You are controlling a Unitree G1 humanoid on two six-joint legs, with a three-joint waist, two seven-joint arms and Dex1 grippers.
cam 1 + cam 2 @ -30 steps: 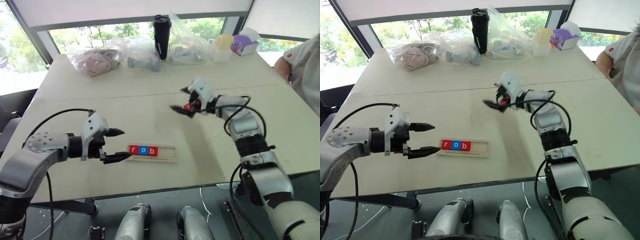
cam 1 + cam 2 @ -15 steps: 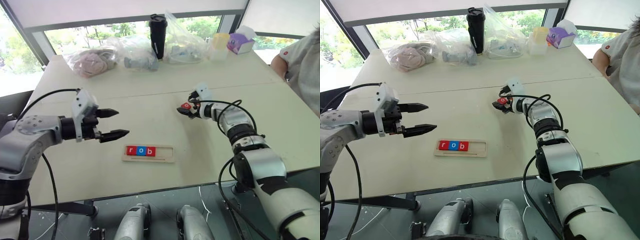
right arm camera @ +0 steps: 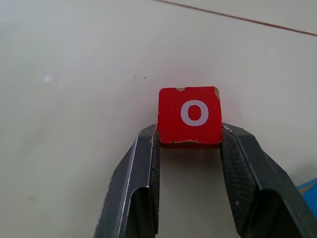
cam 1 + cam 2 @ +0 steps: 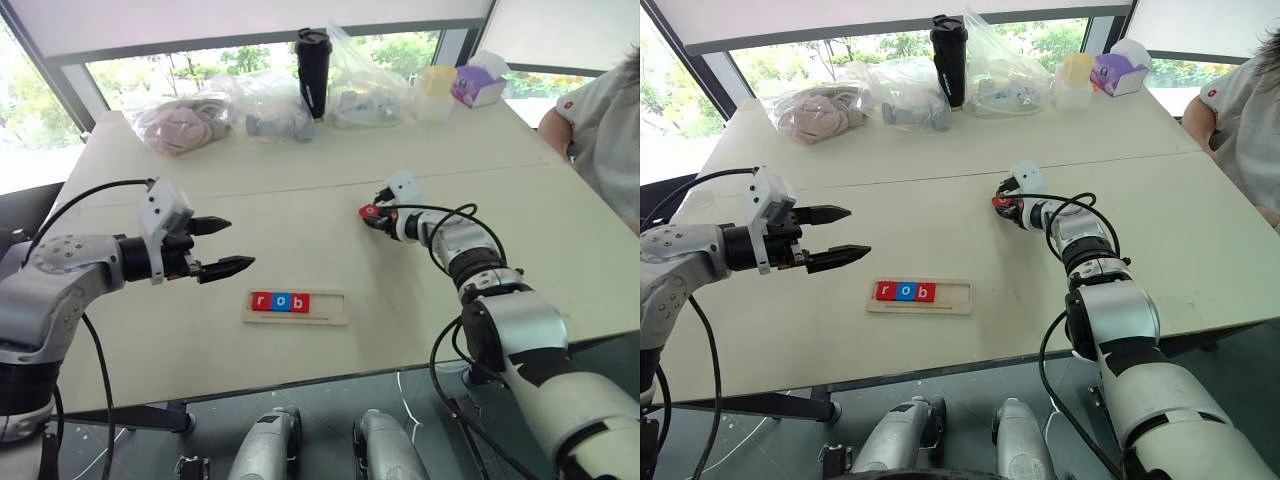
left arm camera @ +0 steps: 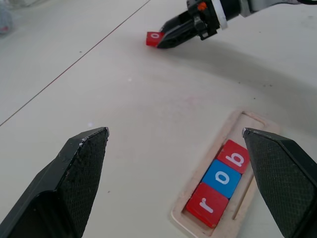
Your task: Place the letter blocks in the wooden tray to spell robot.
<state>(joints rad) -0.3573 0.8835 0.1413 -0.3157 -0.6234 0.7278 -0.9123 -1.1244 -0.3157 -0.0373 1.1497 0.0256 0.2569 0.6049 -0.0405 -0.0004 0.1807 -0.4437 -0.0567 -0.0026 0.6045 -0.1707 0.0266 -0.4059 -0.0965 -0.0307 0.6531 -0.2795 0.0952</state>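
Right gripper (image 3: 189, 141) clamped on red "o" block (image 3: 189, 115) on table (image 4: 300, 200), left gripper (image 4: 222, 246) spread apart above tray (image 4: 325, 306) spelling "rob"

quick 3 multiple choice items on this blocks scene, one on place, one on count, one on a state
1. Where is the red o block?
A. in the tray
B. on the table, beyond the tray
C. beside the black tumbler

2. How many letter blocks lie in the wooden tray?
A. two
B. three
C. five

3. How stands the left gripper?
A. open, holding nothing
B. shut on a blue block
C. shut on the tray

Answers:
1 B: the block lies on the bare table, between the right gripper fingers, far from the tray.
2 B: r, o and b fill the tray's left end.
3 A: its fingers stand wide apart over the table, nothing between them.
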